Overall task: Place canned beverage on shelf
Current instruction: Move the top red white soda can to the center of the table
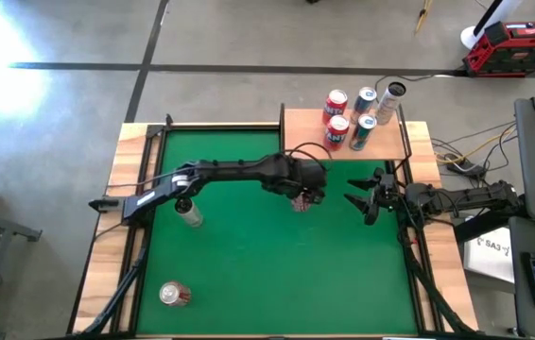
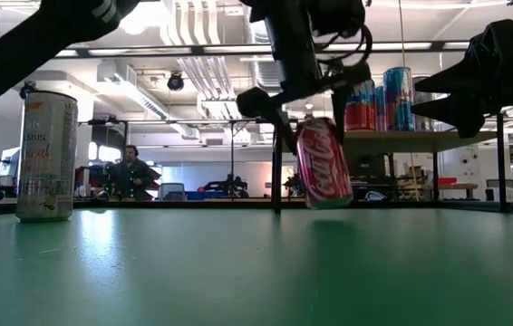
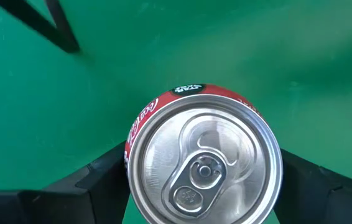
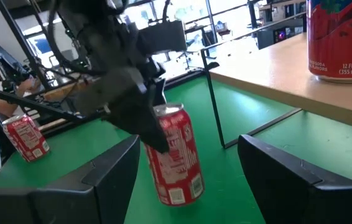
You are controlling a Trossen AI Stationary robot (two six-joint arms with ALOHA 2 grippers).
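Left tool (image 1: 303, 198) clamped on red can (image 2: 323, 164), held tilted just above the green tabletop (image 1: 249, 274), near the shelf (image 1: 305, 127). Five cans already on shelf. Right tool (image 1: 362, 200) waits by the tabletop's right edge, fingers apart, holding nothing.

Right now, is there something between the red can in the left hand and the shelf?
Nothing visible blocks the way. The left hand holds the red can just before the shelf. Five cans crowd its right part; the near left part is bare.
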